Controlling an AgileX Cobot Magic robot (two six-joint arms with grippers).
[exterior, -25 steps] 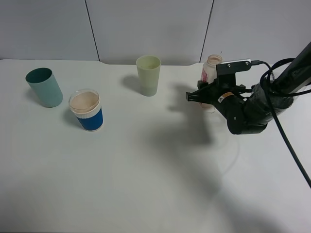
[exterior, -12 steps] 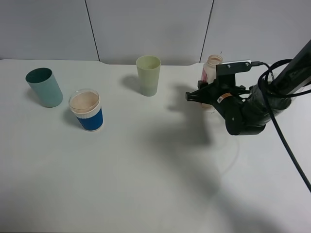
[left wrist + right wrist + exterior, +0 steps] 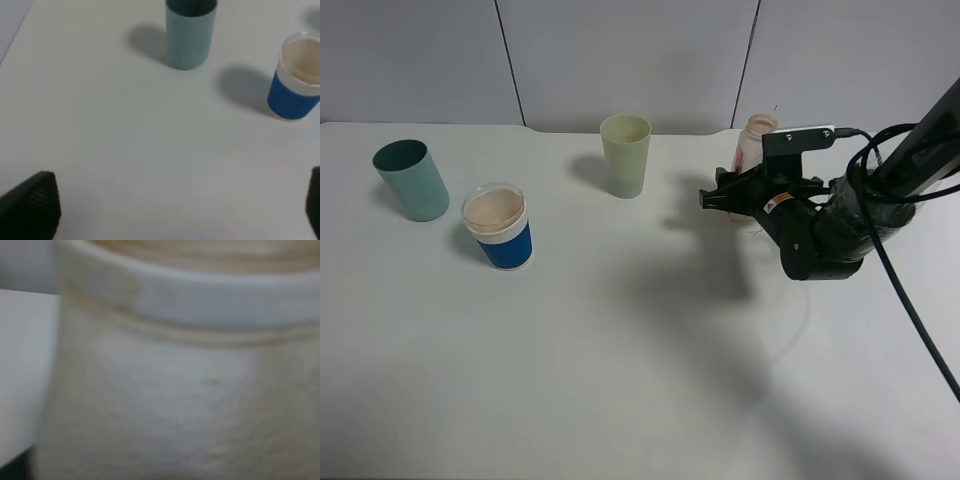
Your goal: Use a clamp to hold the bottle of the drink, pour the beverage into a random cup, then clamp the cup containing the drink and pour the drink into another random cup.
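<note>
Here, right tool [image 3: 718,198] before bottle [image 3: 756,134], teal tumbler [image 3: 411,181] beside blue cup [image 3: 502,238]

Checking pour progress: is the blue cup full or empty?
Not empty: pale brown liquid shows inside the blue cup, below its clear rim.

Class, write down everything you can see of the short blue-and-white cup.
The cup has a blue lower wall, a white ribbed band above and a clear rim; it looks plastic. What looks like pale tan liquid shows inside. It stands upright on the white table, near the dark teal tumbler but apart from it; nothing else touches it.
</note>
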